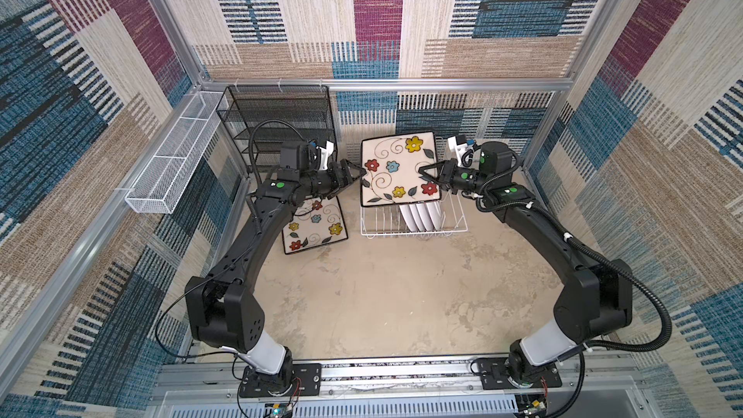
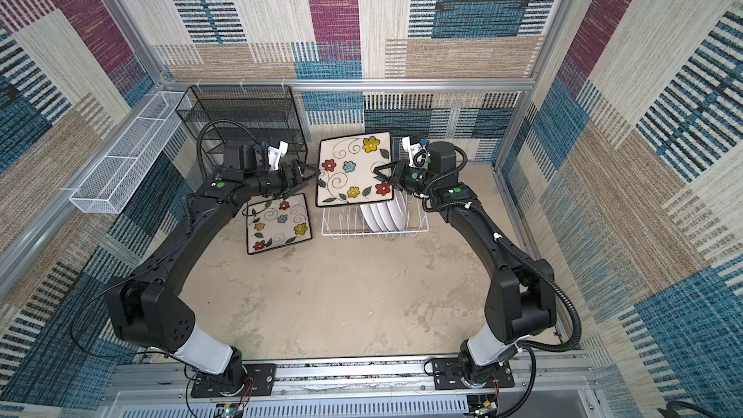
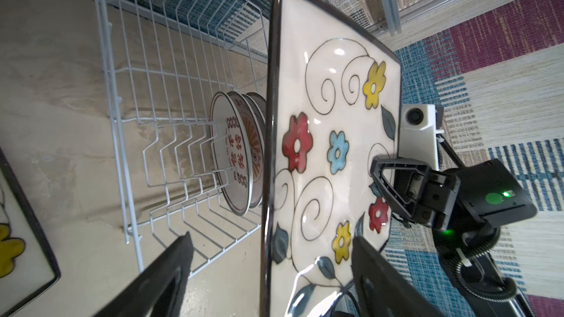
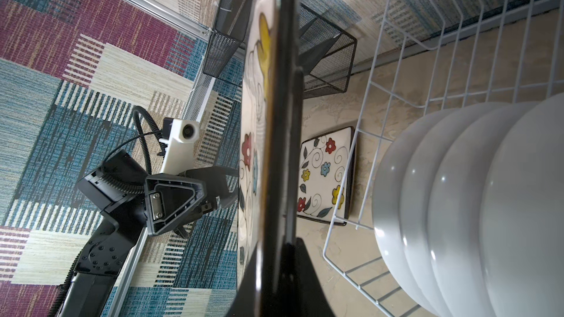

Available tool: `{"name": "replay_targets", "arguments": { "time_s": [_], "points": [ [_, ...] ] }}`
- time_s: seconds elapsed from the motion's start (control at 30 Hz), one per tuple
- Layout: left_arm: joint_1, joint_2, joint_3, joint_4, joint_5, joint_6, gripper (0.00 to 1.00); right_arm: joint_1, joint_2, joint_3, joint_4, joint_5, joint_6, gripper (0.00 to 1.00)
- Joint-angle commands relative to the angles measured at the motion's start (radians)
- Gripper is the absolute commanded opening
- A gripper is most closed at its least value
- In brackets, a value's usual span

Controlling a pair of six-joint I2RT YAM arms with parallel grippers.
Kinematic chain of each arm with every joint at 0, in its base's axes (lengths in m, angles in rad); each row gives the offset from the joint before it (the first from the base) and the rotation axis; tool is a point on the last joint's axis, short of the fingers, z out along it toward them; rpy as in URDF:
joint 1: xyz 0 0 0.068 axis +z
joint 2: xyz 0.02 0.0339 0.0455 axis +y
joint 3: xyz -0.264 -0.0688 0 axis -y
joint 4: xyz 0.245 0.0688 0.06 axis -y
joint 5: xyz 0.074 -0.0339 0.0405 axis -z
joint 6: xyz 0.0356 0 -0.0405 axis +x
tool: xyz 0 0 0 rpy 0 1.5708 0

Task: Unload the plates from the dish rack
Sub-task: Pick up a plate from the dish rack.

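A square flowered plate [image 1: 396, 170] [image 2: 354, 170] [image 3: 329, 147] hangs upright above the white wire dish rack [image 1: 374, 227] [image 2: 341, 223] [image 3: 171, 71]. My right gripper [image 1: 424, 172] [image 2: 380, 172] [image 4: 274, 257] is shut on its right edge. My left gripper [image 1: 360, 174] [image 2: 313, 172] [image 3: 271, 240] is open, its jaws straddling the plate's left edge with gaps on both sides. Several round plates [image 1: 422, 215] [image 3: 235, 154] [image 4: 457, 193] stand in the rack's right half. Another square plate [image 1: 313, 227] [image 2: 279, 225] [image 4: 325, 175] lies face up on the table, left of the rack and under my left arm.
A black mesh shelf unit [image 1: 281, 122] [image 4: 329, 56] stands at the back left, close behind my left wrist. A long white mesh basket [image 1: 169, 162] hangs along the left wall. Patterned walls close in the table on three sides.
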State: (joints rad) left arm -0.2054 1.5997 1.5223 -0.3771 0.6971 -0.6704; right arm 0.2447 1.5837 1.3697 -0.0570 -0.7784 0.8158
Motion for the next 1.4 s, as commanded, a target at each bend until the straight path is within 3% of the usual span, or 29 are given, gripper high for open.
{"name": "replay_targets", "arguments": {
  "time_s": [0.0, 0.13, 0.3, 0.73, 1.03, 1.17, 1.37],
  "points": [
    [0.0, 0.019, -0.018, 0.096, 0.08, -0.066, 0.84, 0.0, 0.004, 0.011, 0.181, -0.069, 0.03, 0.0],
    [-0.003, 0.041, -0.055, 0.23, 0.153, -0.148, 0.83, 0.0, 0.01, 0.007, 0.181, -0.074, 0.035, 0.0],
    [-0.005, 0.055, -0.053, 0.262, 0.169, -0.165, 0.82, -0.001, 0.017, 0.002, 0.191, -0.091, 0.046, 0.0],
    [-0.022, 0.084, -0.069, 0.355, 0.245, -0.229, 0.59, 0.0, 0.036, -0.01, 0.226, -0.123, 0.071, 0.0],
    [-0.032, 0.094, -0.07, 0.389, 0.275, -0.25, 0.56, 0.0, 0.042, -0.018, 0.244, -0.142, 0.083, 0.0],
    [-0.038, 0.097, -0.074, 0.389, 0.278, -0.244, 0.5, 0.0, 0.047, -0.027, 0.264, -0.144, 0.1, 0.0],
    [-0.042, 0.101, -0.077, 0.401, 0.28, -0.25, 0.32, 0.001, 0.053, -0.033, 0.272, -0.147, 0.1, 0.0]
  ]
}}
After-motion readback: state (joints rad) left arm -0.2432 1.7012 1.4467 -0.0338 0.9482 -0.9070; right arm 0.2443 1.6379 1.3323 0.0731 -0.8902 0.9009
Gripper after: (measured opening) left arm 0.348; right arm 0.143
